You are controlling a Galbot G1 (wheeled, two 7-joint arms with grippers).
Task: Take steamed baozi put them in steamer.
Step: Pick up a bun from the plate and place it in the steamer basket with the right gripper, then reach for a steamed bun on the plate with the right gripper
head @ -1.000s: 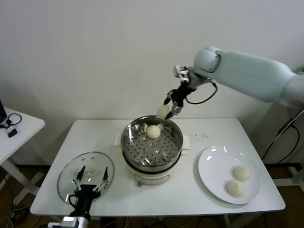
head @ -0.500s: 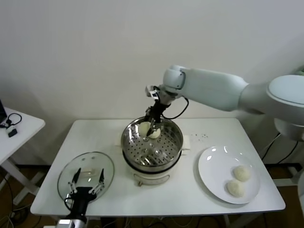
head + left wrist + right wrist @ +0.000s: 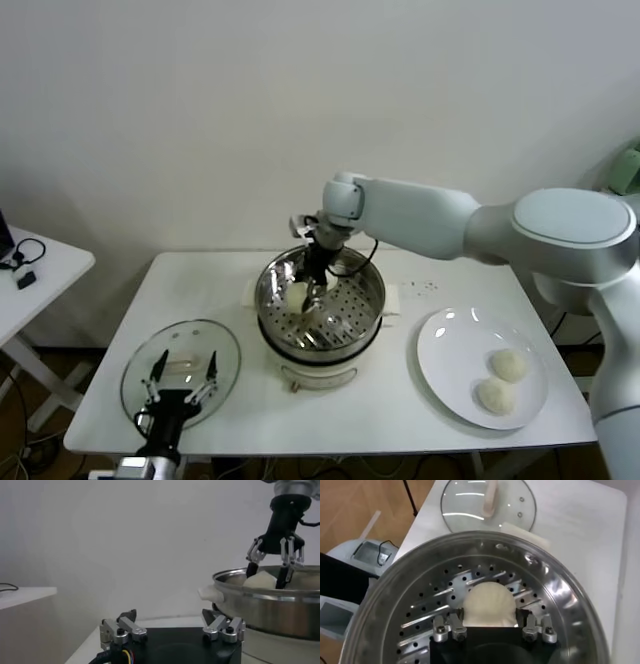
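My right gripper (image 3: 311, 288) reaches down into the steamer (image 3: 372, 300), a shiny steel pot on a white base, and is shut on a cream-white baozi (image 3: 298, 294) low over the perforated tray. In the right wrist view the bun (image 3: 489, 600) sits between both fingers of the gripper (image 3: 490, 614). Two more baozi (image 3: 508, 365) (image 3: 495, 396) lie on the white plate (image 3: 450, 360) at the right. My left gripper (image 3: 186, 366) is open and empty, parked over the glass lid (image 3: 140, 365). In its wrist view (image 3: 172, 619) the steamer (image 3: 270, 607) and the right gripper (image 3: 274, 577) show farther off.
The glass lid (image 3: 487, 502) lies flat at the table's front left. The steamer's white side handles (image 3: 392, 300) stick out. A small side table (image 3: 40, 265) with a cable stands at the far left. The wall is close behind the table.
My right gripper has carried the baozi from above the steamer's back rim leftward and down into the pot, close to the tray. The left arm has hardly moved.
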